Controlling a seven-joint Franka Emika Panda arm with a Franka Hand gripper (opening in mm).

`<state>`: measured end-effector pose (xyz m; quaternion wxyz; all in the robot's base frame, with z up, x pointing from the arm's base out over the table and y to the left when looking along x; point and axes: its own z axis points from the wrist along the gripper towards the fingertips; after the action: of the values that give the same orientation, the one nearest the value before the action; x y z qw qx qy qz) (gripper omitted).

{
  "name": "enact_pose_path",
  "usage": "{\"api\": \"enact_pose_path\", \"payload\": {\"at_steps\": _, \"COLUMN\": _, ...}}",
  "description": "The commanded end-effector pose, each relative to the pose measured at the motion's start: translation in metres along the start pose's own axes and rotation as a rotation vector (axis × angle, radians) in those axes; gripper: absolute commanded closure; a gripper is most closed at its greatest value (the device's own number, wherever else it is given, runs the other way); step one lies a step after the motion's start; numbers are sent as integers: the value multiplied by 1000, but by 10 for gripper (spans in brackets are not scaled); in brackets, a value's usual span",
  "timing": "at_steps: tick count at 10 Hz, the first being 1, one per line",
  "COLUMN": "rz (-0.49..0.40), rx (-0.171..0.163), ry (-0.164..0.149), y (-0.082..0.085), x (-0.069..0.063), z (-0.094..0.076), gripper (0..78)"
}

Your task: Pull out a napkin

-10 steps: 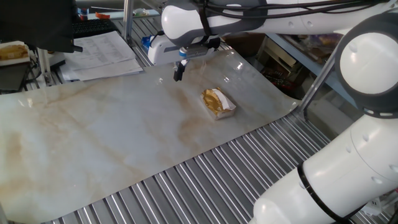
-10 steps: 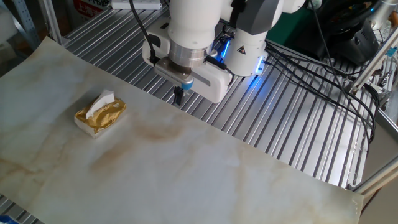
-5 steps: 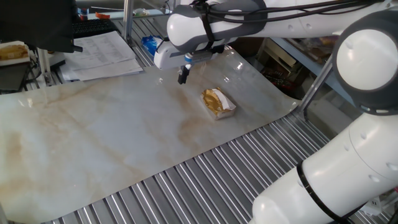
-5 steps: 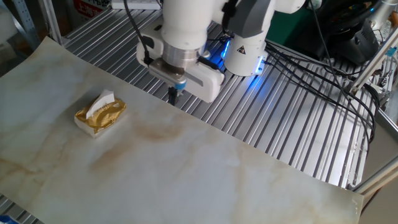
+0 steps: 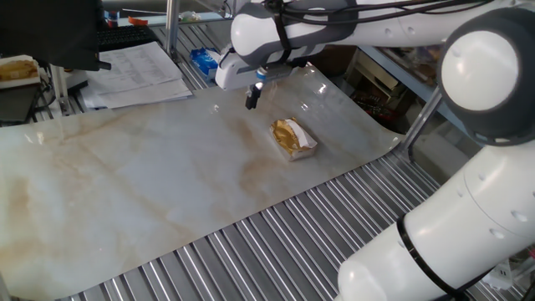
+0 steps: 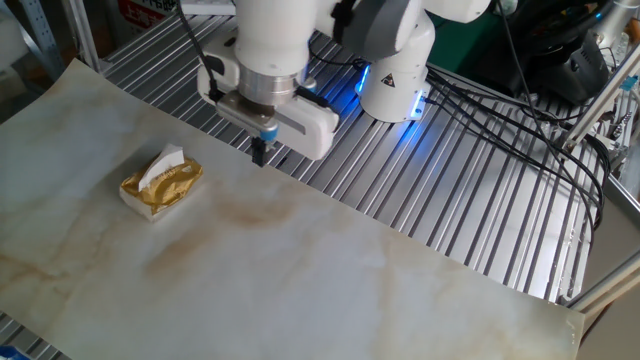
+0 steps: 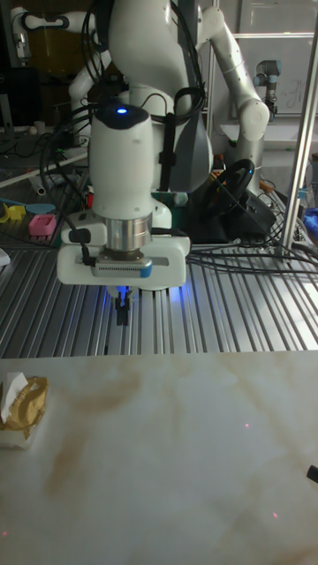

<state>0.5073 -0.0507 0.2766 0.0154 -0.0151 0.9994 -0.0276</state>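
Marbled mat covers the slatted counter (image 6: 470,200). Gold-brown pack (image 6: 161,185) sits on it, napkin (image 6: 165,161) poking up from its top slot, not pulled yet. Gripper (image 6: 260,152) hangs above the mat edge, near the pack on its arm-base side, clear of it. Fingers (image 5: 252,99) look clenched, holding nothing. Risks: pack is light, so a pull likely lifts it along; a shallow pinch could tear or slip off the tissue tip.
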Motion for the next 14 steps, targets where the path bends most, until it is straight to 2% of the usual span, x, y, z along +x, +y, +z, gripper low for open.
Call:
{"api": "enact_pose_path", "payload": {"at_steps": 1, "rz": 4, "rx": 0, "ry": -5, "y": -3, "x": -4, "z": 1, "gripper": 776}}
{"api": "enact_pose_path", "payload": {"at_steps": 2, "rz": 4, "rx": 0, "ry": -5, "y": -3, "x": -5, "z": 2, "gripper": 776}}
{"api": "enact_pose_path", "payload": {"at_steps": 6, "rz": -5, "rx": 1, "ry": -3, "y": -17, "x": -28, "z": 4, "gripper": 776}}
{"api": "enact_pose_path", "payload": {"at_steps": 7, "rz": -5, "rx": 1, "ry": -2, "y": -18, "x": -30, "z": 4, "gripper": 776}}
{"api": "enact_pose_path", "payload": {"at_steps": 9, "rz": -12, "rx": -9, "ry": 0, "y": -33, "x": -47, "z": -1, "gripper": 776}}
{"api": "enact_pose_path", "payload": {"at_steps": 10, "rz": -11, "rx": -20, "ry": -2, "y": -37, "x": -52, "z": -2, "gripper": 776}}
{"api": "enact_pose_path", "payload": {"at_steps": 11, "rz": -23, "rx": -25, "ry": -3, "y": -50, "x": -64, "z": -3, "gripper": 776}}
{"api": "enact_pose_path", "payload": {"at_steps": 14, "rz": -35, "rx": -24, "ry": -5, "y": -71, "x": -80, "z": -5, "gripper": 776}}
